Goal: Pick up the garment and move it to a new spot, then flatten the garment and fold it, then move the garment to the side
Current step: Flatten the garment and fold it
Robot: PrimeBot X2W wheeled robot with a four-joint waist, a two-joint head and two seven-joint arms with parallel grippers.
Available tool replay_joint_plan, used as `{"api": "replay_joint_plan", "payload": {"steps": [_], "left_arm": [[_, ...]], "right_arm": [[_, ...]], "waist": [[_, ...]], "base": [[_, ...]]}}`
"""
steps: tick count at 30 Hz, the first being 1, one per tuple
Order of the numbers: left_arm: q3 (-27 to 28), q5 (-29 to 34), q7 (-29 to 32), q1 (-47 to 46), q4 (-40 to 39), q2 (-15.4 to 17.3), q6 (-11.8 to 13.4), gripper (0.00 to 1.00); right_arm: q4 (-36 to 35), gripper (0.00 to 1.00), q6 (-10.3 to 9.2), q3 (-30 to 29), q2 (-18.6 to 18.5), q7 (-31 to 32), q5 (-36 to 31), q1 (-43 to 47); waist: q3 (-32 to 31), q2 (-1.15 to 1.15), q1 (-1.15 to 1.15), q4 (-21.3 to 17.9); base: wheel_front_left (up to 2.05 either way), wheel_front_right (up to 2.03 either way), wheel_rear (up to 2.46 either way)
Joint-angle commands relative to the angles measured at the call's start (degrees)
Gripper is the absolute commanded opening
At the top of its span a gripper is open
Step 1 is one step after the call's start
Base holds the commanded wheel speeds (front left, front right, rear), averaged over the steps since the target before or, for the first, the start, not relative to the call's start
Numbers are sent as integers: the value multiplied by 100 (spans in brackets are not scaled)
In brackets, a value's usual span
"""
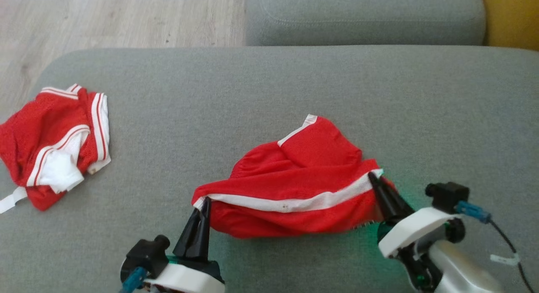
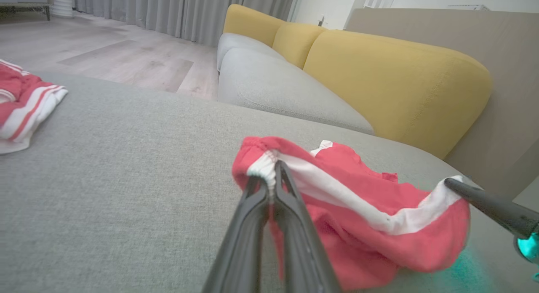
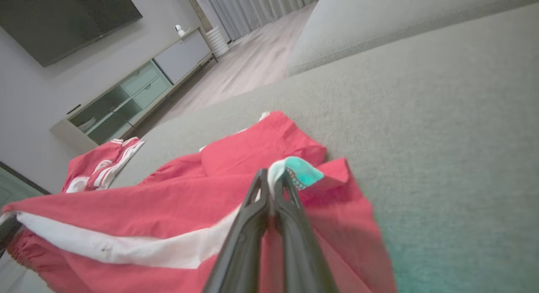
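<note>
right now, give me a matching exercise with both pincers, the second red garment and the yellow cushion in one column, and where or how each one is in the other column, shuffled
Column one:
1. left pincer
2. right pincer
3. second red garment
4. yellow cushion

Column two:
A. lies loose near the left edge of the grey seat
B. upright behind the farther grey cushion
C. shut on the right end of the white band of the held garment
D. shut on the left end of that band

Pairs: 1-D, 2-C, 3-A, 4-B
</note>
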Motion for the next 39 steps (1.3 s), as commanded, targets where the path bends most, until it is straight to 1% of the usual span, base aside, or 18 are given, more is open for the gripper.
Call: {"api": "replay_joint_plan", "payload": {"steps": [1, 5, 9, 12, 15, 17, 19, 22, 24, 27, 29, 32, 35, 37, 39], "left_arm": [[218, 1, -37, -137, -167, -2, 9, 0], [336, 25, -37, -181, -265, -2, 9, 0], [470, 11, -37, -387, -415, 7, 9, 0], [448, -112, -37, -769, -574, 153, 9, 0], [231, -366, -37, -1384, -747, 500, 9, 0], [63, -529, -33, -1867, -847, 817, 9, 0], [-70, -765, 84, -2352, -988, 1084, 9, 0], [-285, -1039, 416, -3045, -1262, 1492, 9, 0], [-331, -1233, 639, -3415, -1442, 1660, 9, 0], [-339, -1466, 994, -3830, -1613, 1814, 9, 0], [-331, -1558, 1231, -4013, -1641, 1875, 9, 0], [-330, -1742, 1512, -4183, -1570, 1839, 20, 0], [-356, -1862, 1652, -4262, -1364, 1739, 59, 0], [-365, -1893, 1662, -4277, -1267, 1689, 73, 0], [-393, -1922, 1655, -4323, -1028, 1593, 96, 0]], "right_arm": [[-205, 0, 20, -115, -6, -38, -140, -44], [-482, 0, 20, -595, 70, -38, -412, 111], [-909, 0, 20, -944, 94, -38, -617, 170], [-1265, 0, 20, -1226, 52, -38, -719, 99], [-1665, 0, 20, -1447, -77, -38, -792, -125], [-1932, 0, 20, -1561, -215, -38, -842, -350], [-2198, 0, 20, -1668, -359, -38, -854, -614], [-2552, 0, 20, -1769, -624, -37, -868, -1066], [-2742, 0, 20, -1834, -781, 37, -861, -1379], [-2986, 0, 20, -1904, -941, 297, -905, -1814], [-3061, 0, 20, -1942, -981, 490, -942, -2051], [-2987, 0, 20, -1964, -973, 745, -1033, -2325], [-2699, 0, 20, -1931, -860, 918, -1104, -2547], [-2565, 0, 20, -1898, -818, 941, -1156, -2630], [-2273, 0, 20, -1796, -692, 970, -1220, -2810]], "waist": [[-68, 0, 0, -26], [-203, 0, 0, -132], [-339, 0, 0, -296], [-446, 0, 0, -411], [-556, 0, 0, -500], [-638, 0, 0, -547], [-721, 0, 0, -586], [-809, 0, 0, -627], [-843, 0, 0, -638], [-851, 0, 0, -648], [-805, 0, 0, -658], [-656, 0, 0, -666], [-441, 0, 0, -690], [-364, 0, 0, -702], [-179, 0, 0, -736]], "base": [[0, 0, 0], [0, 0, 0], [0, 0, 0], [0, 0, 0], [0, 0, 0], [0, 0, 0], [0, 0, 0], [0, 0, 0], [0, 0, 0], [0, 0, 0], [0, 0, 0], [0, 0, 0], [0, 0, 0], [0, 0, 0], [0, 0, 0]]}}
